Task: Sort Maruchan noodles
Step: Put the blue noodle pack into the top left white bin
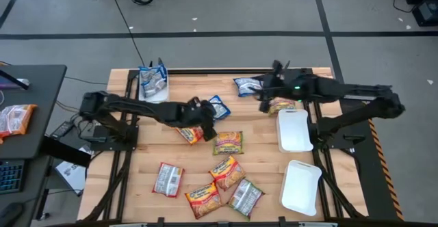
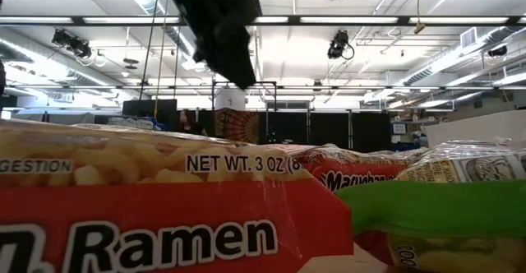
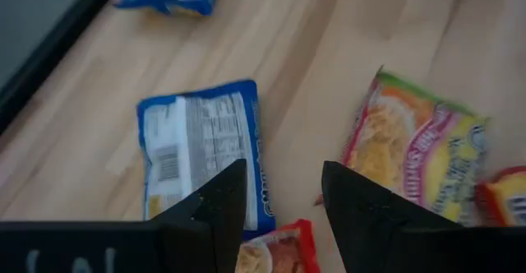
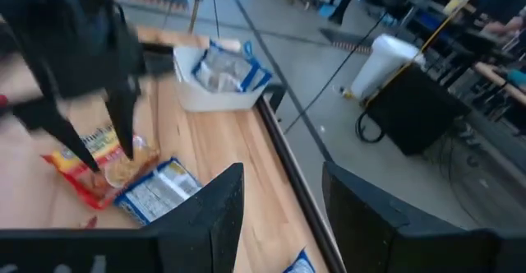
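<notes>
Several Maruchan noodle packets lie flat on the wooden table. My left gripper (image 1: 207, 124) (image 3: 283, 203) hangs open above the table's middle, over the gap between a blue packet (image 1: 219, 107) (image 3: 201, 150), a red packet (image 1: 191, 135) (image 3: 275, 252) and a green-pink packet (image 1: 228, 143) (image 3: 419, 154). My right gripper (image 1: 263, 98) (image 4: 283, 215) is raised high at the far right, open with nothing between its fingers, above another blue packet (image 1: 246, 85) and a yellow-red packet (image 1: 280, 106).
A white tray (image 1: 152, 90) (image 4: 218, 92) at the far left holds blue packets. Two white trays (image 1: 294, 128) (image 1: 301, 186) stand at the right. More packets, red (image 1: 227, 170), silver-pink (image 1: 168, 179), yellow-red (image 1: 203, 199) and green (image 1: 245, 196), lie near the front edge.
</notes>
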